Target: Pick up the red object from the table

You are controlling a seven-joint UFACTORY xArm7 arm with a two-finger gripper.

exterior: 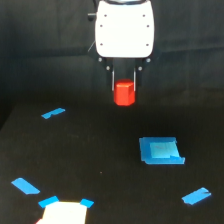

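Red object (pixel 124 93) sits directly between tool (pixel 124 82) fingers, upper part gripped, lower part hanging below fingertips. Tool pinching it from both sides, 2 thin fingers pointing straight down. Object looks lifted off surface (pixel 100 150), though dark backdrop blurs where surface ends, so clearance is judgement only. Long axis roughly vertical. Blue square piece (pixel 160 151) well apart, toward exterior view's right. Finger contact points blurred. White shape (pixel 64 212) cut off at bottom edge.

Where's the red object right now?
In the exterior view the red object sits upper centre, between the fingers of the claw, up and to that view's left of the blue square piece.
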